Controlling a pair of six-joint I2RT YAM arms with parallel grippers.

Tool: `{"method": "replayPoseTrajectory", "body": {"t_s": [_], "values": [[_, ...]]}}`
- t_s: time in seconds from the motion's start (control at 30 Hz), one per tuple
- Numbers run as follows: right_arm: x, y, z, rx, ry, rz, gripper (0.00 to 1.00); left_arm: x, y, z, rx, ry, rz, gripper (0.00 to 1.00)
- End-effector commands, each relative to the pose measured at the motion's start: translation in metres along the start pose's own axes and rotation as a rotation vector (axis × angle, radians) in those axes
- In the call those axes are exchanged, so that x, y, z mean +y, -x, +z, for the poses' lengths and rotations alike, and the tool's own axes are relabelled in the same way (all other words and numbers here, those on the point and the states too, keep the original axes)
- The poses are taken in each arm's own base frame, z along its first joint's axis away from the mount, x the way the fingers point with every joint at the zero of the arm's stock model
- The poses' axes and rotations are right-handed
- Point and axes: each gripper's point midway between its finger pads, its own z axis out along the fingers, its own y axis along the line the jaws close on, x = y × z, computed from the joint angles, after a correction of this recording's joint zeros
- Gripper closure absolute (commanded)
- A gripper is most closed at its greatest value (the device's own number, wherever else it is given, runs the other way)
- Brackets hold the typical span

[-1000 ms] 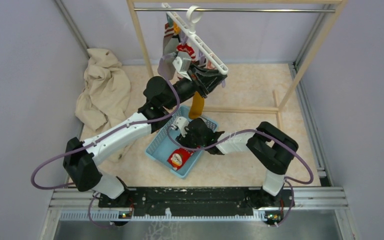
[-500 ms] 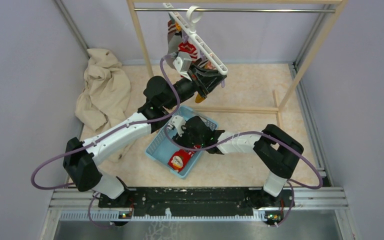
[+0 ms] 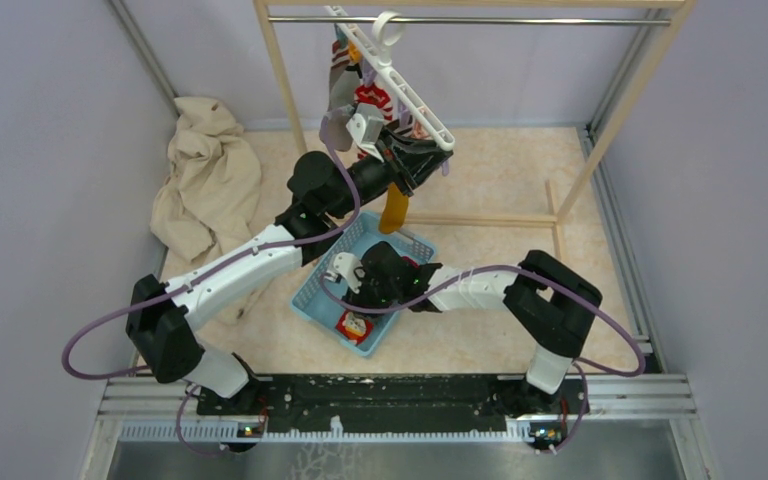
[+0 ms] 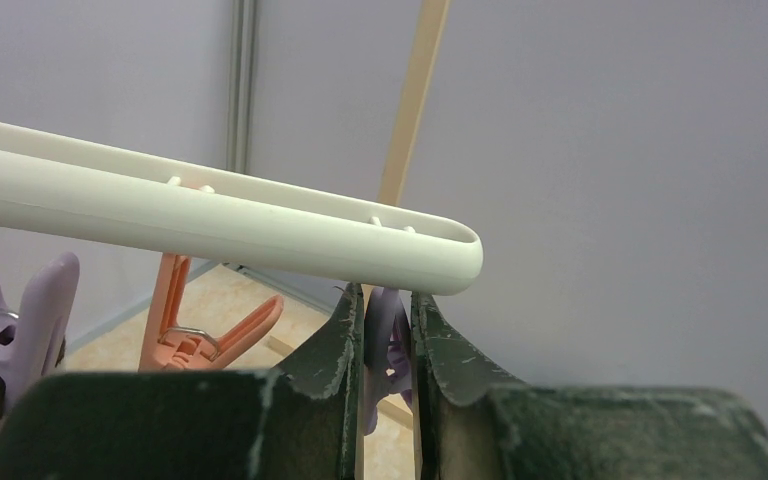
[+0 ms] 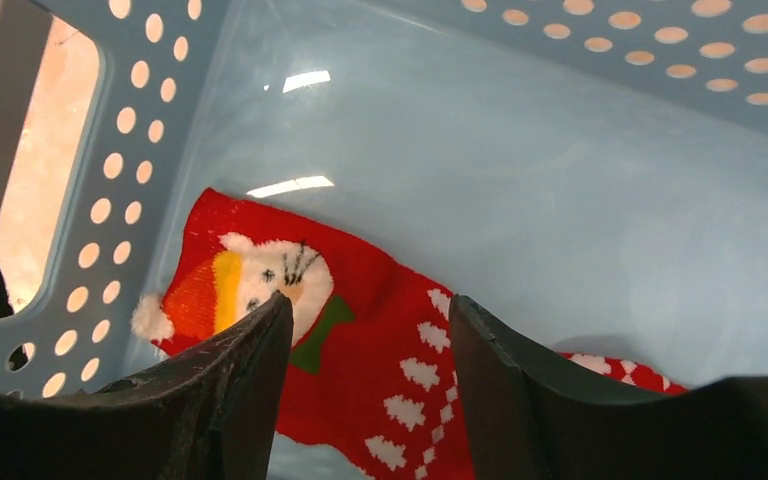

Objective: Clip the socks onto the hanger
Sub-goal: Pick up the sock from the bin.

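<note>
Right gripper (image 5: 368, 310) sits low inside the blue basket (image 5: 580, 90), jaws apart either side of the red sock (image 5: 360, 390). The sock lies flat on the basket floor, lined up for a pick but not yet pinched. Further out, left gripper (image 4: 388, 302) is raised to the hanger (image 4: 210, 225) end and clamped on the purple peg (image 4: 385, 345), likely squeezing it open for a sock. Mustard sock (image 3: 394, 210) hangs just under that gripper; clipped or not, can't tell. Hanger is hooked on the rack (image 3: 278, 70) rail at the back.

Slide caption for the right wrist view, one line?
Right gripper, jaws open, poised over the red snowman sock lying in the light-blue perforated basket.
</note>
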Motion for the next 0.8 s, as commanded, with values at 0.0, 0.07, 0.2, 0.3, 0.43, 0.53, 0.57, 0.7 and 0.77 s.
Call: {"method": "replayPoseTrajectory", "body": {"t_s": [0.0, 0.07, 0.2, 0.3, 0.43, 0.53, 0.57, 0.7, 0.77], "values": [[-0.004, 0.010, 0.011, 0.012, 0.003, -0.041, 0.41, -0.004, 0.004, -0.003, 0.000, -0.023, 0.015, 1.00], [-0.005, 0.003, 0.018, 0.036, 0.002, -0.033, 0.42, -0.004, 0.004, -0.003, 0.001, -0.022, 0.017, 1.00], [-0.012, -0.004, 0.029, 0.063, -0.036, -0.002, 0.61, -0.003, 0.003, -0.004, 0.008, -0.015, 0.022, 1.00], [-0.019, 0.012, 0.019, -0.014, -0.091, 0.006, 1.00, -0.002, 0.004, -0.005, 0.008, -0.008, 0.027, 1.00], [-0.037, 0.037, -0.011, -0.123, -0.183, 0.035, 1.00, -0.002, 0.003, -0.005, 0.009, -0.005, 0.027, 1.00], [-0.049, 0.064, -0.047, -0.267, -0.202, 0.102, 1.00, -0.002, 0.003, -0.004, 0.009, -0.012, 0.023, 1.00], [-0.052, 0.076, -0.061, -0.330, -0.192, 0.140, 1.00, -0.003, 0.002, -0.004, 0.011, -0.013, 0.020, 1.00], [-0.069, 0.104, -0.119, -0.534, -0.172, 0.234, 1.00, -0.003, 0.000, -0.005, 0.015, -0.016, 0.017, 1.00], [-0.078, 0.109, -0.143, -0.588, -0.191, 0.250, 1.00, -0.003, 0.000, -0.005, 0.013, -0.014, 0.018, 1.00]]}}
